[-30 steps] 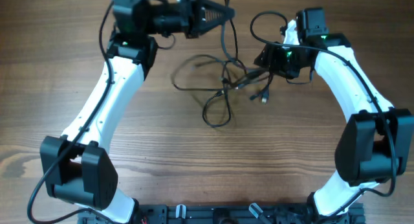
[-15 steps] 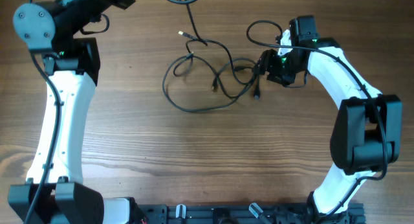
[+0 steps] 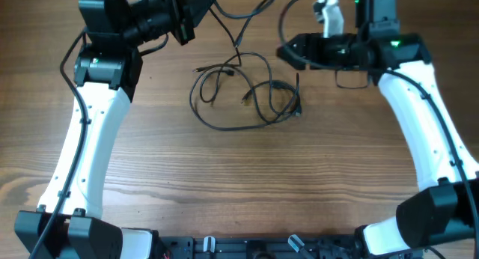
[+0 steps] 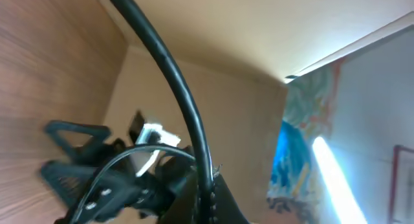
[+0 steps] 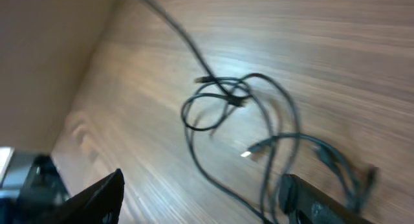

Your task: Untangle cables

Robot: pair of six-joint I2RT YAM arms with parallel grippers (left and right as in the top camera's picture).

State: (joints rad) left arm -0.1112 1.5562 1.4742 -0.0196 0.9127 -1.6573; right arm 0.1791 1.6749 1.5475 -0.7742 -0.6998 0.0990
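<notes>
Left gripper (image 3: 203, 7) pinching strand above cables (image 5: 231, 94); right gripper (image 3: 286, 51) spread, empty, now raised beside tangle's upper right, off edge touched earlier.

Blur smears your right wrist view: the cables (image 5: 240, 114) read as soft dark loops, their plug ends too fuzzy to sort, and one strand runs off the top edge. The right gripper (image 5: 202, 180) shows only two fingers (image 5: 97, 197), cropped by the bottom edge. In your left wrist view the left gripper (image 4: 210, 195) is a dark wedge cut off at the bottom, and the black cable it holds arcs up across the view. Overhead, one strand exits the top edge, and the left arm (image 3: 90, 139) and right arm (image 3: 426, 132) are cropped at their bases.
</notes>
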